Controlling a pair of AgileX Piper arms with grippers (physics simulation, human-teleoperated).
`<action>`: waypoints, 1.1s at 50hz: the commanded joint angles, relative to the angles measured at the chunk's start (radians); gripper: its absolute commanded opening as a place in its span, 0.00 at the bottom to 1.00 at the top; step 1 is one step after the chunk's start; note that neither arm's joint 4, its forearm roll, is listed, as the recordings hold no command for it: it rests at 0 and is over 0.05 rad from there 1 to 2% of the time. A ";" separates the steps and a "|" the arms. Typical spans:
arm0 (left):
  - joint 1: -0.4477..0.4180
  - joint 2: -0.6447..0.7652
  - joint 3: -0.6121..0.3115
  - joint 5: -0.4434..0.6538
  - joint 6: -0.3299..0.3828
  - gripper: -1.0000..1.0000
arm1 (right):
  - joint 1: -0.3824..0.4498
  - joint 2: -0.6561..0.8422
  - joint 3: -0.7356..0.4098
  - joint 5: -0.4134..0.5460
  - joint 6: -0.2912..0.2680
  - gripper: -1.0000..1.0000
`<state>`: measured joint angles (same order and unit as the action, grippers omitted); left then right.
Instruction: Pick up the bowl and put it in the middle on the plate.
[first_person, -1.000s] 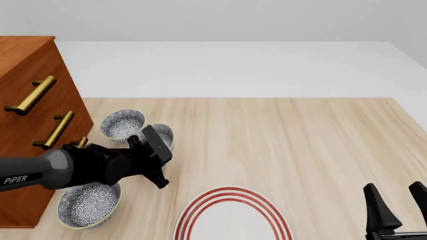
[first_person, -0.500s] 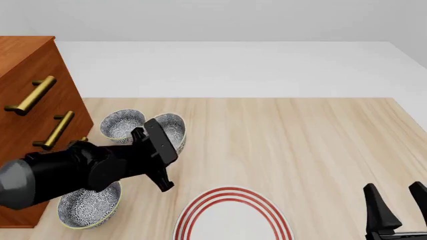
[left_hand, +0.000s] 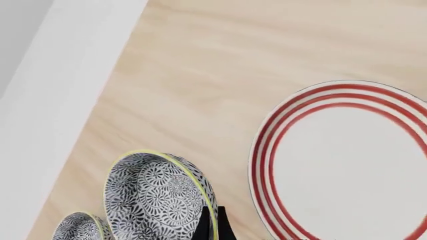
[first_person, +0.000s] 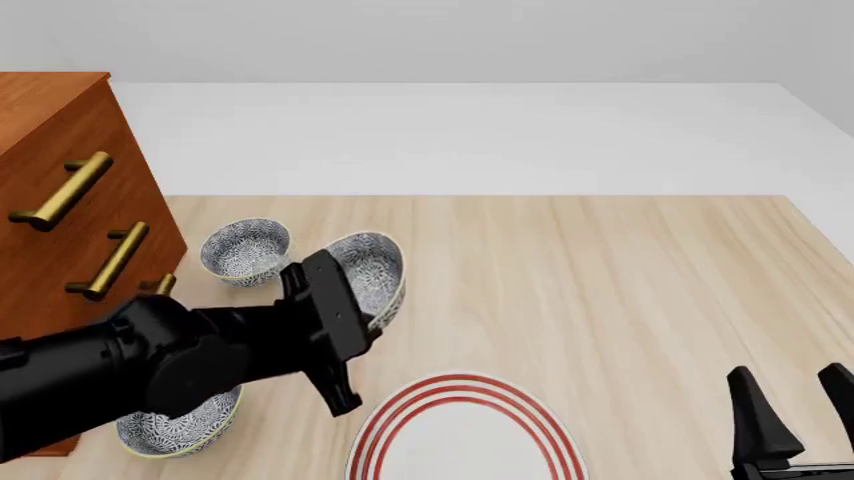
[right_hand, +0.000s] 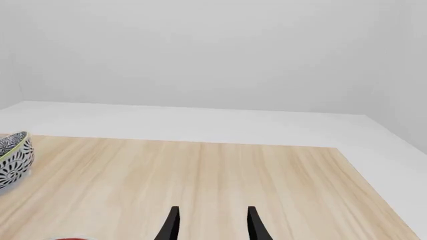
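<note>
- The left gripper (first_person: 350, 318) is clamped on the rim of the bowl (first_person: 370, 275), holding it tilted above the table (first_person: 601, 280).
- The bowl is beyond the plate (first_person: 467, 432), apart from it.
- The right gripper (first_person: 790, 400) has fingers spread, near the plate's right.

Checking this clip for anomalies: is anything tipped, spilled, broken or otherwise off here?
Only the bowl stands out: the left gripper pinches its rim, so it hangs steeply tilted above the table, as expected mid-carry. The plate lies flat, nothing looks spilled or broken.
</note>
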<state>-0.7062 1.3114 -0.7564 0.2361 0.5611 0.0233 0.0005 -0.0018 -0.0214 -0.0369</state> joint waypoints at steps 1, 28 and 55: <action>-0.060 -0.034 0.027 0.005 -0.007 0.00 | 0.000 0.000 0.000 0.000 0.000 1.00; -0.200 -0.011 0.091 -0.043 -0.036 0.00 | 0.001 0.000 0.000 0.000 0.003 1.00; -0.364 0.072 0.090 -0.069 -0.063 0.00 | 0.002 0.000 0.000 0.001 0.001 1.00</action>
<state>-1.0161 1.3565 -0.6652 0.1782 0.5004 0.0249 0.0005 -0.0022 -0.0210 -0.0348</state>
